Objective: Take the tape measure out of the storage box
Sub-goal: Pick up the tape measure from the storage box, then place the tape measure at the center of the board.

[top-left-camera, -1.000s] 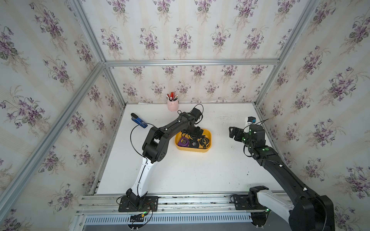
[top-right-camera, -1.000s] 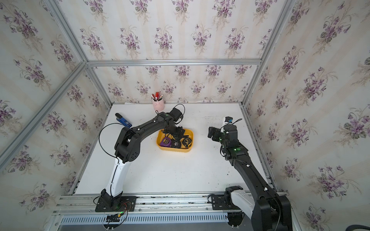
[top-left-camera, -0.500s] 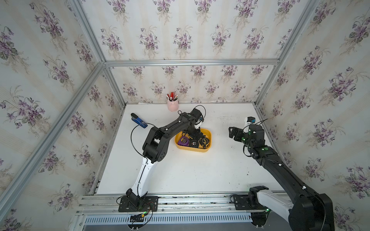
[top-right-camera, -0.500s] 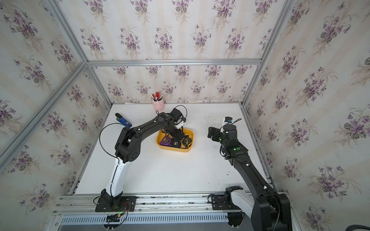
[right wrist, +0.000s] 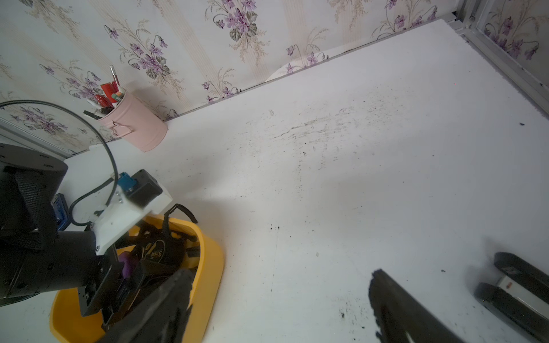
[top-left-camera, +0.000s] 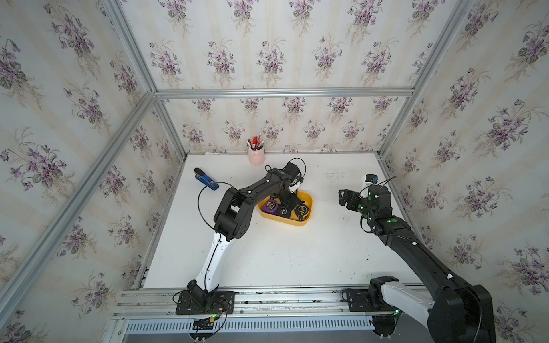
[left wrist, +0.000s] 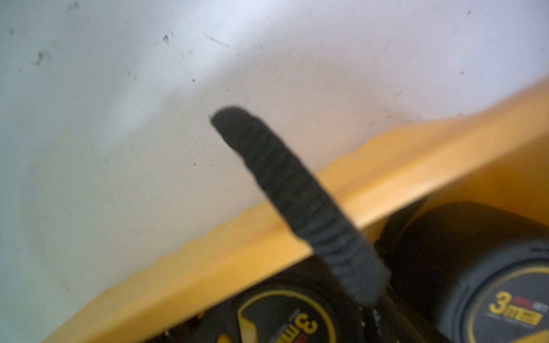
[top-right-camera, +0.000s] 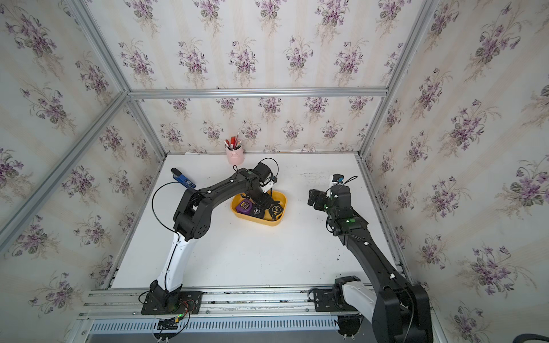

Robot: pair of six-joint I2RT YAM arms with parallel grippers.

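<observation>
A: As the left gripper (top-left-camera: 286,199) sits low inside the storage box (top-left-camera: 292,222), what could go wrong?

B: From the box's left end: purple tape measure (top-left-camera: 271,205), black tape measure (top-left-camera: 283,210), second black tape measure (top-left-camera: 300,210), all inside, packed close. One finger (left wrist: 297,202) seems to stand between the black pair. Gripping or not, cannot tell. A strap (right wrist: 181,211) loops over the rim. A lift may snag it, dragging a neighbour or the light box.

A: Right of the box?

B: Right gripper (top-left-camera: 344,198), spread wide, empty, well apart.
</observation>
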